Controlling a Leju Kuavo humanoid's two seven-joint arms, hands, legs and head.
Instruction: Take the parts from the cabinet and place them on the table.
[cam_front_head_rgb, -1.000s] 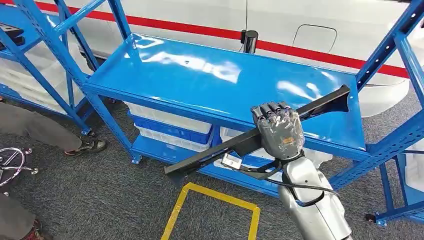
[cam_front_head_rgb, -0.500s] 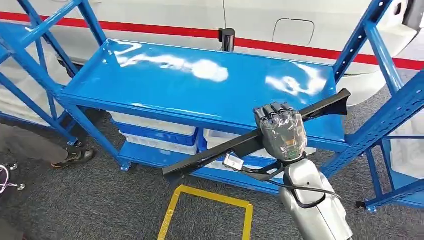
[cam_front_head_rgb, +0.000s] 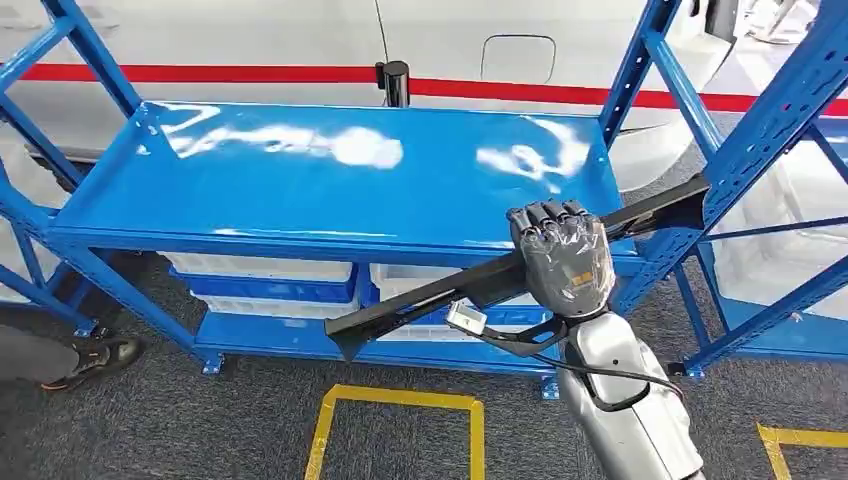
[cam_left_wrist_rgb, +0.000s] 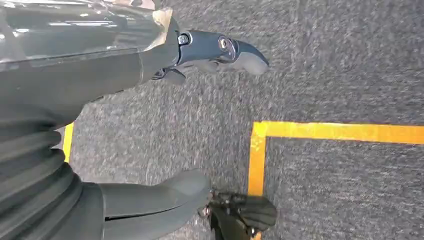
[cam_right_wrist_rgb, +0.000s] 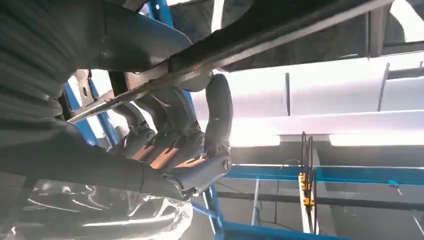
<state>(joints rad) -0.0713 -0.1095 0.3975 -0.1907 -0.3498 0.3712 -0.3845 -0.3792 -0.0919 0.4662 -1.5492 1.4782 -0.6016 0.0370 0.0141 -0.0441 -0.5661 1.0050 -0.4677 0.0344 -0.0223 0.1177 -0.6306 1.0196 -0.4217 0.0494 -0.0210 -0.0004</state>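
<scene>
So the right hand (cam_front_head_rgb: 558, 262) has its fingers (cam_front_head_rgb: 548, 217) wrapped tight around a long black plastic trim part (cam_front_head_rgb: 430, 297), gripping it roughly at the middle. The part sits on a slant out in front of the blue metal shelving rack (cam_front_head_rgb: 330, 170): the low end hangs over the grey carpet floor (cam_front_head_rgb: 200, 420) in front of the rack, and the high end reaches up past the rack's right front upright. It's in the air above the front edge of the glossy top shelf, not resting on it as far as I can tell. From the right wrist view you can see the dark fingers (cam_right_wrist_rgb: 217, 115) curled over that same black bar (cam_right_wrist_rgb: 280, 35), so it's a proper hold.

The left hand (cam_left_wrist_rgb: 150, 125) hangs down over the carpet with its fingers apart and nothing in them, thumb (cam_left_wrist_rgb: 160, 197) on one side, darker fingers (cam_left_wrist_rgb: 220, 50) on the other.

White plastic bins (cam_front_head_rgb: 262, 268) and a blue one sit on the lower shelves. Yellow floor tape (cam_front_head_rgb: 395, 400) marks a box on the carpet, and a white car body with a red barrier belt in front of it is behind the rack. Someone's shoe (cam_front_head_rgb: 95, 352) shows at the left.
</scene>
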